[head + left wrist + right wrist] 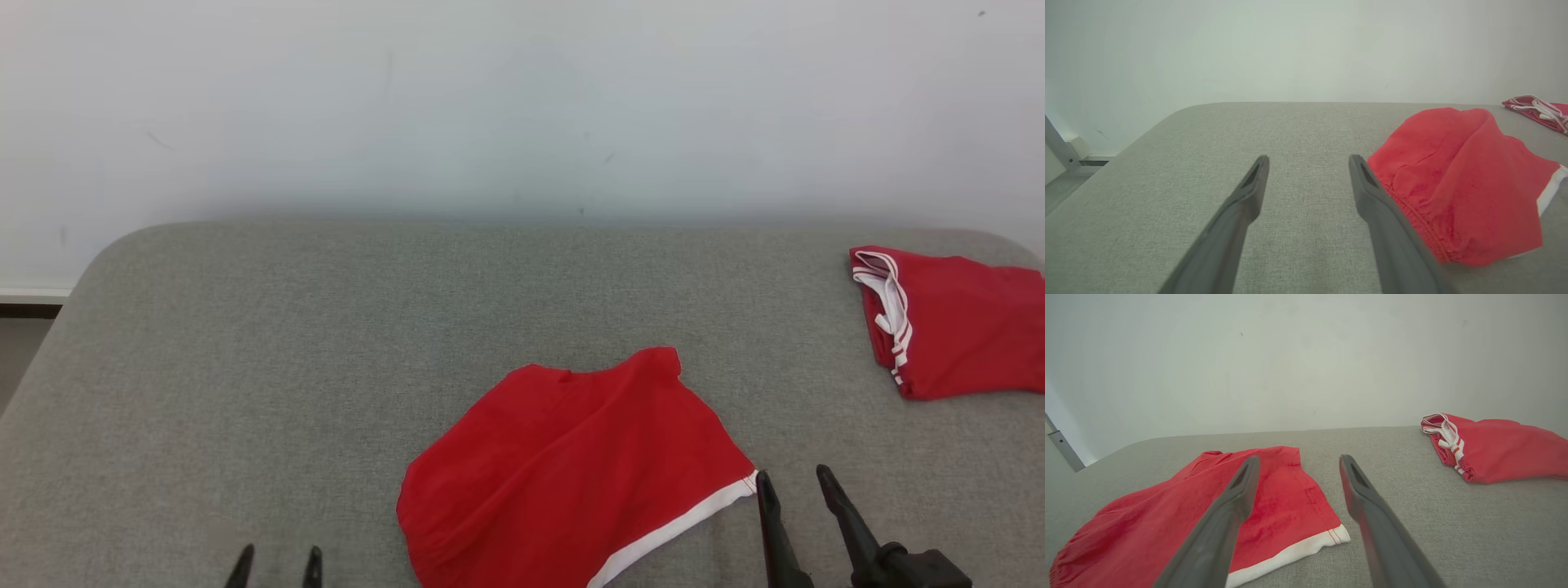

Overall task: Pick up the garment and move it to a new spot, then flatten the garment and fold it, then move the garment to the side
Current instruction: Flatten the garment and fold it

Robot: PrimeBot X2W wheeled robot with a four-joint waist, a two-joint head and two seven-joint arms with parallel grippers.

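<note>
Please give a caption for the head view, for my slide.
Open left gripper and right gripper flank a red garment on a grey surface; a second garment lies far right.

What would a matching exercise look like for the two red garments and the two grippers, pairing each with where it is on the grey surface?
Things: 1 nearer red garment; 2 farther red garment; 3 left gripper; 4 right gripper.
Places: A far right of the grey surface; B open, by the corner of the white hem; C open, left of the nearer garment; D middle, near the front edge.
Pairs: 1-D; 2-A; 3-C; 4-B.
</note>
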